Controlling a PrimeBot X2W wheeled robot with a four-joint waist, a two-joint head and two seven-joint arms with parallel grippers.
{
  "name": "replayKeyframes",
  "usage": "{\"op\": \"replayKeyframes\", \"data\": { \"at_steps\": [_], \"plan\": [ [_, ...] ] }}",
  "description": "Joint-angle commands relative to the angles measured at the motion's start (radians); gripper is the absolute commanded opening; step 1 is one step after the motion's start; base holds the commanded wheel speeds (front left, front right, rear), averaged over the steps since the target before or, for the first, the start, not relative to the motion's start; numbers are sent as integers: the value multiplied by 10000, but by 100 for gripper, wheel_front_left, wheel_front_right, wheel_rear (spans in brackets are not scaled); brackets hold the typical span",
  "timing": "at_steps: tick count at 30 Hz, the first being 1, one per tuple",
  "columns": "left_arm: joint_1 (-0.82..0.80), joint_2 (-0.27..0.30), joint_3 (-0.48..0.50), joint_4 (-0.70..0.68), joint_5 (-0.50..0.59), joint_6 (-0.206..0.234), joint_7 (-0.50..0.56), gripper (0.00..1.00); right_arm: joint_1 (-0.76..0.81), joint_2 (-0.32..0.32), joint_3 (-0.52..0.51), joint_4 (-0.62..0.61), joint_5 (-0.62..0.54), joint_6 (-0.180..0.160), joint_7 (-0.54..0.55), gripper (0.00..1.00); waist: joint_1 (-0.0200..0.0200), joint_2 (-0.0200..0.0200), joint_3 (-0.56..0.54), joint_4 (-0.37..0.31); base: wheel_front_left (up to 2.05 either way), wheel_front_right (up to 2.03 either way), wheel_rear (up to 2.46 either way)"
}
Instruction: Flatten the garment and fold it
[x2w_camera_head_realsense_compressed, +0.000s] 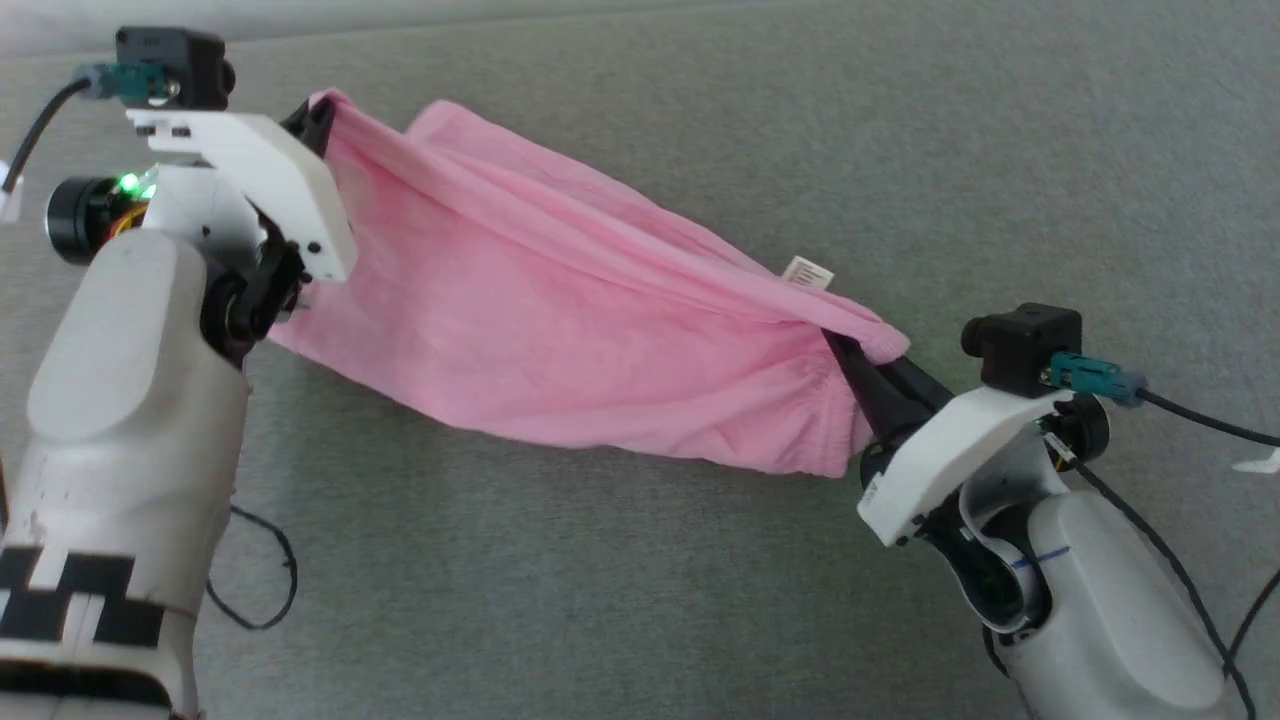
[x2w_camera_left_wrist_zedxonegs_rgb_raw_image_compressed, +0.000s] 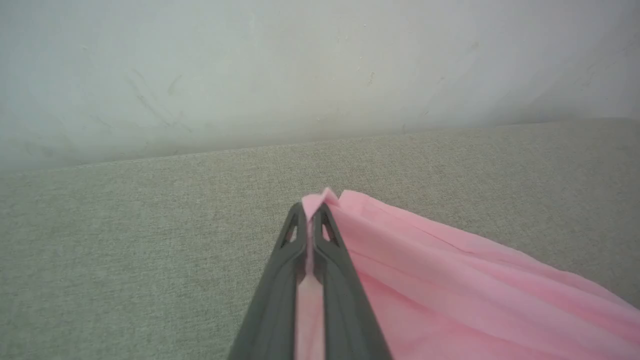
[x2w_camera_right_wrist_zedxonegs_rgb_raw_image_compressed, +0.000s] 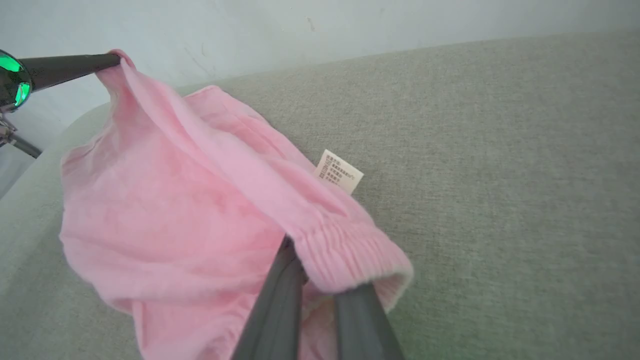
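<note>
Supporting surface: a grey-green woven cloth surface (x2w_camera_head_realsense_compressed: 900, 150) runs under both arms and the work.
Wall: a pale, scuffed wall (x2w_camera_left_wrist_zedxonegs_rgb_raw_image_compressed: 300, 75) rises at the far edge of the surface.
Garment: the light pink garment (x2w_camera_head_realsense_compressed: 560, 330) hangs stretched in a slanting line between the two grippers, from the upper left of the head view down to the middle right. Its top edge is pulled taut and its body sags in soft folds close to the surface; whether the lowest edge touches cannot be told.
Left arm: the white left arm (x2w_camera_head_realsense_compressed: 130, 400) stands at the left of the head view, with a green light (x2w_camera_head_realsense_compressed: 128, 183) glowing near the wrist.
Right arm: the white right arm (x2w_camera_head_realsense_compressed: 1060, 560) reaches in from the lower right.
Left gripper: the left gripper (x2w_camera_left_wrist_zedxonegs_rgb_raw_image_compressed: 312, 212) is closed tight on a corner of the garment, and a small pink tip pokes out past its fingertips.
Right gripper: the right gripper (x2w_camera_head_realsense_compressed: 865, 370) grips the gathered waistband (x2w_camera_right_wrist_zedxonegs_rgb_raw_image_compressed: 350, 250) end; its fingers converge on the cloth, and their tips are hidden under the fold.
Label: a small white label (x2w_camera_right_wrist_zedxonegs_rgb_raw_image_compressed: 339, 171) with dark print sticks out from the top edge, near the waistband.
</note>
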Motion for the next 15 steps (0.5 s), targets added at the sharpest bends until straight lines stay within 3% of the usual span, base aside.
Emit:
{"op": "replayKeyframes", "data": {
  "at_steps": [1, 8, 9, 10, 11, 12, 15],
  "plan": [
    [-298, -43, -72, 326, 153, -80, -155, 0, -187, 18, 47, 160, 48, -9, -151, 0, -3, 0, 489, -499, 0, 0, 0],
    [-1199, -387, -119, 2358, -40, -338, -769, 0, -588, 24, 387, 978, 163, -9, -713, 1, -3, 0, 665, -704, 0, 0, 0],
    [-1248, -442, -77, 2586, -166, -388, -810, 0, -638, -34, 496, 1058, 77, -9, -773, 35, -3, 0, 664, -720, 0, 0, 0],
    [-1275, -482, -64, 2792, -273, -437, -830, 4, -686, -132, 584, 1141, -151, -9, -858, 49, -3, 0, 657, -727, 0, 0, 0],
    [-1286, -546, -14, 2977, -444, -486, -845, 80, -707, -191, 648, 1224, -341, -9, -944, 100, -3, 0, 633, -713, 0, 0, 0],
    [-1289, -581, -22, 3122, -547, -526, -882, 100, -704, -198, 704, 1270, -442, -9, -1051, 100, -3, 0, 601, -689, 0, 0, 0],
    [-1223, -655, -46, 3340, -852, -598, -1202, 100, -610, -213, 858, 1226, -669, -9, -1417, 100, -3, 0, 415, -579, 0, 0, 0]
  ]
}}
